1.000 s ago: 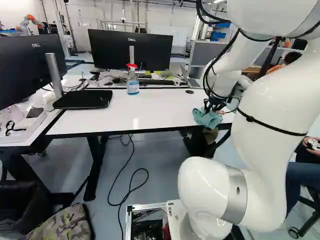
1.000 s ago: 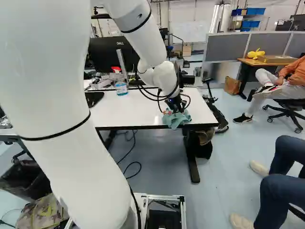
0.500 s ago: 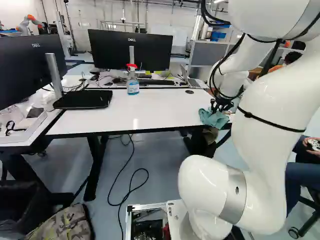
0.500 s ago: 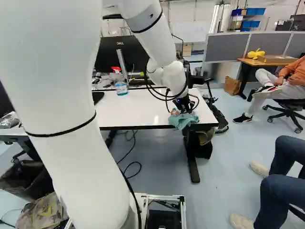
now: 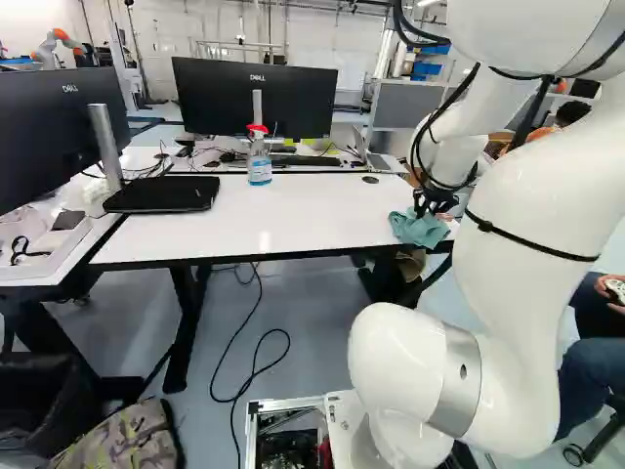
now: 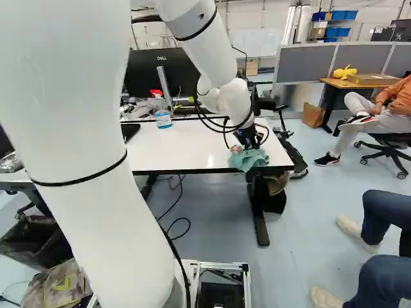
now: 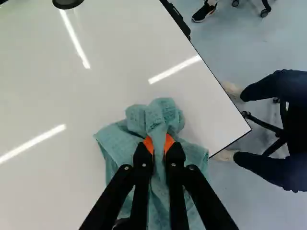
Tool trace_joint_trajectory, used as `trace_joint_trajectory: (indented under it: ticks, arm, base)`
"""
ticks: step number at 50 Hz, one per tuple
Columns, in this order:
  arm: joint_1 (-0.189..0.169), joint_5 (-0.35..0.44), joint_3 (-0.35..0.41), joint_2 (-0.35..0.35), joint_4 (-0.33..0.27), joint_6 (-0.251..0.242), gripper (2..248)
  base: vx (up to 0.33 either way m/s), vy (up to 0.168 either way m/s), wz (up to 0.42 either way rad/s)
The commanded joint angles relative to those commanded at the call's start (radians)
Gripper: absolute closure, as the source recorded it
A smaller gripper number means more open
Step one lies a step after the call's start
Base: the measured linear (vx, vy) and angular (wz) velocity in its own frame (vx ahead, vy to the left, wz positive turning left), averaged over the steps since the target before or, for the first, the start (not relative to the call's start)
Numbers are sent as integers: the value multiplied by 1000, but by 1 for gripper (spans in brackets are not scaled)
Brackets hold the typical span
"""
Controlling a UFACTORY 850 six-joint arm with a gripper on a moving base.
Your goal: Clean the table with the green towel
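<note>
At the table's near right corner, my gripper [image 6: 249, 138] points down onto the green towel [image 6: 248, 159]. The wrist view shows the gripper [image 7: 159, 143] with its orange pads pinching a fold of the towel [image 7: 165, 115] from both sides. The bunched cloth lies on the white table [image 7: 96, 91], and part of it hangs over the near edge in the right base view. Whatever is under the cloth is hidden.
A spray bottle [image 5: 259, 161] with a red top stands toward the table's back, before a monitor [image 5: 256, 98]. A second monitor [image 5: 59, 137] is at the left. A seated person's legs [image 6: 379, 256] are right of the table. Another robot [image 5: 57, 47] is far back.
The arm has shifted right along the near edge with the towel in the gripper, mostly in the earlier half second. Since then it has barely moved. The seated person's legs have shifted.
</note>
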Motion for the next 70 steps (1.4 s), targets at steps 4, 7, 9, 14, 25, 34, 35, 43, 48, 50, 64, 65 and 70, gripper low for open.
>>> trace_joint_trajectory:
  ticks: [4, 7, 9, 14, 25, 34, 35, 43, 48, 50, 64, 65, 70]
  arm:
    - [1, -3, 3, 13, 0, 0, 207]
    - [3, -6, 6, 23, 0, 0, 207]
    - [4, -9, 7, 29, 0, 0, 207]
    - [11, -19, 11, 45, 0, 0, 207]
    - [35, -55, 11, 75, 0, 0, 207]
    - [64, -104, 6, 94, 0, 0, 207]
    - [67, -111, 6, 96, 0, 0, 207]
    - [88, -164, 10, 122, 0, 0, 207]
    - [98, -198, 13, 139, 0, 0, 207]
    - [102, -212, 15, 146, 0, 0, 207]
    - [135, -290, 17, 188, 0, 0, 207]
    - [139, -291, 14, 186, 0, 0, 207]
    - [156, -291, 0, 171, 0, 0, 207]
  base:
    - [0, 0, 0]
    - [0, 0, 0]
    - [0, 0, 0]
    - [0, 0, 0]
    - [0, 0, 0]
    - [0, 0, 0]
    - [0, 0, 0]
    - [0, 0, 0]
    - [0, 0, 0]
    - [0, 0, 0]
    - [0, 0, 0]
    - [0, 0, 0]
    - [0, 0, 0]
